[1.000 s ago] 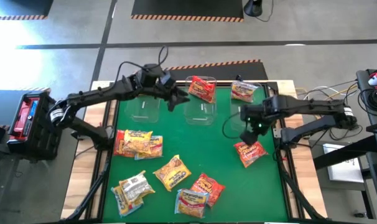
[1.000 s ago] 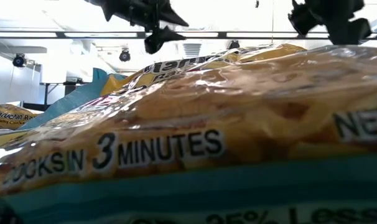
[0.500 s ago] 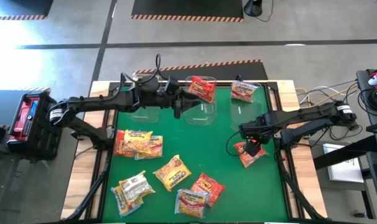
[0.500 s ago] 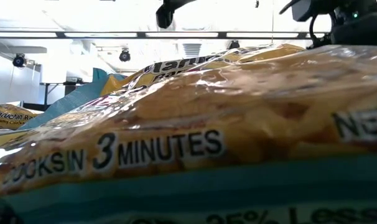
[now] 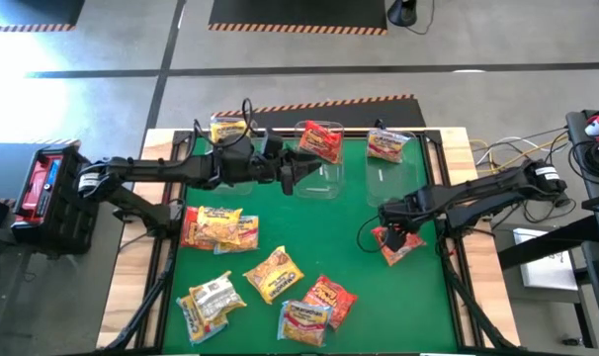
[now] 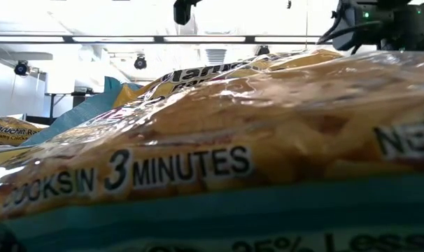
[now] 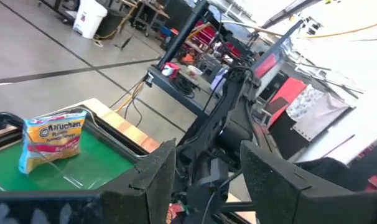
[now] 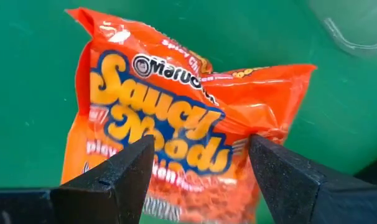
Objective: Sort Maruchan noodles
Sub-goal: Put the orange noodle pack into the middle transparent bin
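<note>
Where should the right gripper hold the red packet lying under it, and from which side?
From straight above, across the middle of the red packet. It lies flat on the green mat, and the open right gripper is already above it, so the fingers can pinch the crinkly plastic.

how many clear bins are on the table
3, in a row along the mat's far edge: left bin partly under the left arm, middle bin, right bin. None seems hidden.
</note>
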Available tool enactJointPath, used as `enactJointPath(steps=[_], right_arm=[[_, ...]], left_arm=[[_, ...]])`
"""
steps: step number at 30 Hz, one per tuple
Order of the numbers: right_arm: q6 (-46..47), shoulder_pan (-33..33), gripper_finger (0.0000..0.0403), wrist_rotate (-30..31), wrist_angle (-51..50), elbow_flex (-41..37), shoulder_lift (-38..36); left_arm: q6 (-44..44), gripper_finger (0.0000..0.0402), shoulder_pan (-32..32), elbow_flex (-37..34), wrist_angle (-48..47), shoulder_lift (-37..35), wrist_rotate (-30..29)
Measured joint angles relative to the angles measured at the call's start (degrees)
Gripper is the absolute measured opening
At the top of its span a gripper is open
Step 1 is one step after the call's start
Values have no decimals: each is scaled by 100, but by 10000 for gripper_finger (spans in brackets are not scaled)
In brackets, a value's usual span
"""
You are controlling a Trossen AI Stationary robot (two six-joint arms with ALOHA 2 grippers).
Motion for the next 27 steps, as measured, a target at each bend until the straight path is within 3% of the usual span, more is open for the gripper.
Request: enactJointPath(steps=[8, 16, 21, 27], right_arm=[[-316, 193, 249, 253, 1416, -286, 0], [-1721, 206, 249, 658, 3152, -287, 0], [-1461, 206, 249, 440, 3003, 83, -4], [-291, 431, 249, -602, 2293, 344, -4]], left_arm=[[-6, 165, -64, 0, 1, 0, -93], [8, 165, -73, 0, 11, 0, -141], [-172, 165, -174, 0, -105, 2, -139], [-454, 165, -459, -2, -281, 273, -137]])
